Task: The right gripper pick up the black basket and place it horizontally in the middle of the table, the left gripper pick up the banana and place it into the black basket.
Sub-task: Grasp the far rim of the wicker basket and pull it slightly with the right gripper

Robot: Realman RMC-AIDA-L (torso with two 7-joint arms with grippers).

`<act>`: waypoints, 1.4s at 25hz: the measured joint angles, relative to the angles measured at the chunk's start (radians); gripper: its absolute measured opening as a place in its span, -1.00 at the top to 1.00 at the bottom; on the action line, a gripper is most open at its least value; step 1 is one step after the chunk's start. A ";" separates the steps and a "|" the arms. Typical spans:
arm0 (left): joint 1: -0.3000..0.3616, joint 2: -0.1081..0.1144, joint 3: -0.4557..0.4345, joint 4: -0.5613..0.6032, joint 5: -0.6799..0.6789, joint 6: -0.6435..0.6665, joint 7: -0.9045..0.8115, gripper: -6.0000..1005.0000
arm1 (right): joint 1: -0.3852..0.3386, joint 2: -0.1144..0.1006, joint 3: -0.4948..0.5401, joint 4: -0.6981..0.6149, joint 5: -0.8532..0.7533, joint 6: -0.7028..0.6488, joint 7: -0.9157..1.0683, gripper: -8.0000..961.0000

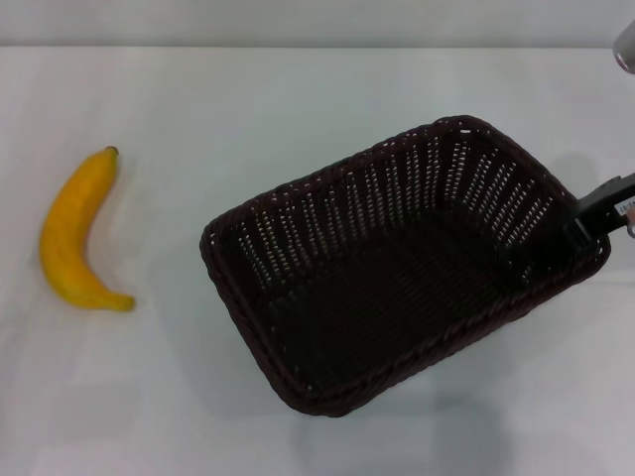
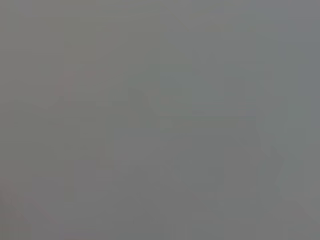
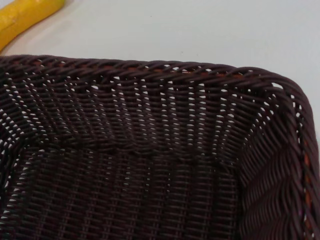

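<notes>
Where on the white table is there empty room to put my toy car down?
Bare white table runs along the far edge behind the curved yellow banana and the dark woven basket, also between them and along the near left. It is crowded on the right, where the right gripper meets the basket's rim.

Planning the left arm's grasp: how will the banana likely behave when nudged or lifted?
The banana lies on its side on the bare table, so it probably won't roll, but its curve may let it pivot or spin when nudged. Its skin looks smooth, so it may slip in a loose grasp. It looks firm enough to keep its shape when lifted, though hard squeezing could bruise it.
</notes>
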 joint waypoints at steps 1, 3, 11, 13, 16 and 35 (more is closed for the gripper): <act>0.000 0.000 0.000 0.000 0.000 0.000 0.000 -0.67 | 0.001 0.000 -0.001 0.005 0.001 0.003 -0.001 -0.42; 0.001 0.000 0.001 0.000 0.000 -0.001 0.000 -0.67 | 0.001 0.000 -0.001 0.007 0.002 0.005 -0.002 -0.42; 0.003 0.000 0.001 0.000 0.000 -0.005 0.000 -0.66 | -0.001 0.001 -0.011 0.001 0.001 0.005 0.001 -0.37; 0.004 0.000 0.001 0.000 0.000 -0.006 0.000 -0.66 | -0.001 0.001 -0.019 -0.002 0.001 0.005 0.001 -0.29; 0.004 0.000 0.003 0.000 0.000 -0.007 0.000 -0.66 | 0.000 0.001 -0.033 -0.005 -0.002 0.002 0.002 -0.19; -0.003 0.000 0.004 0.000 0.000 0.000 -0.001 -0.66 | 0.003 -0.001 -0.038 -0.050 0.003 -0.007 0.035 0.62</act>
